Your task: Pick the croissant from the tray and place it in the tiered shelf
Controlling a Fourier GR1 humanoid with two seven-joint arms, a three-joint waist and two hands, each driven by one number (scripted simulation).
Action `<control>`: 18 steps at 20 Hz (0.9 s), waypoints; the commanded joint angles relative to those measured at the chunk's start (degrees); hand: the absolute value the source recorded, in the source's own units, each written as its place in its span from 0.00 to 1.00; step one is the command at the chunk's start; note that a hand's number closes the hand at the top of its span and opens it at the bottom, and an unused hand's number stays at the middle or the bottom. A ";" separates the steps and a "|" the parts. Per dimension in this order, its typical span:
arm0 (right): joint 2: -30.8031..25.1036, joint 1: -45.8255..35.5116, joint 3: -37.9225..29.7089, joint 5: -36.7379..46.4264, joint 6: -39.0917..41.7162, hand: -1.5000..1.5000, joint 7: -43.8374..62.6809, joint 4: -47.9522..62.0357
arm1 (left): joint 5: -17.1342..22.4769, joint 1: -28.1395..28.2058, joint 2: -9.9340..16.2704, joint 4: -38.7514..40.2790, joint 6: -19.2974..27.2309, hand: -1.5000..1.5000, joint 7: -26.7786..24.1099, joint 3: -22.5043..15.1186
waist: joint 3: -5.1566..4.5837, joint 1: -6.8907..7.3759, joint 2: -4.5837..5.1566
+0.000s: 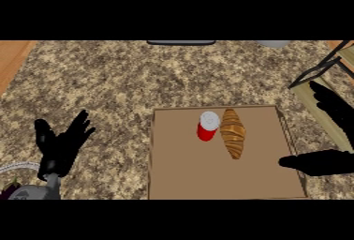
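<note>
A golden-brown croissant (233,132) lies lengthwise on the flat brown tray (194,173), in its upper right part. A red can with a white top (207,125) lies right beside the croissant's left side. My right hand (330,140) is open at the tray's right edge, fingers spread upward and thumb pointing left over the tray's rim, a short way right of the croissant. The tiered shelf (325,89), pale wood with a black frame, stands at the right edge, partly behind that hand. My left hand (62,143) rests open at the lower left, fingers up.
The speckled stone counter (138,79) spreads around the tray. A wooden strip (12,58) borders it at the upper left. A dark object (181,42) and a pale object (274,43) sit at the far edge.
</note>
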 commanded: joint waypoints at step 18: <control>15.71 -17.75 16.39 18.59 5.09 0.00 25.94 14.96 | -3.30 0.53 -3.15 2.12 -1.29 0.50 0.01 2.13 | -0.18 -0.76 0.09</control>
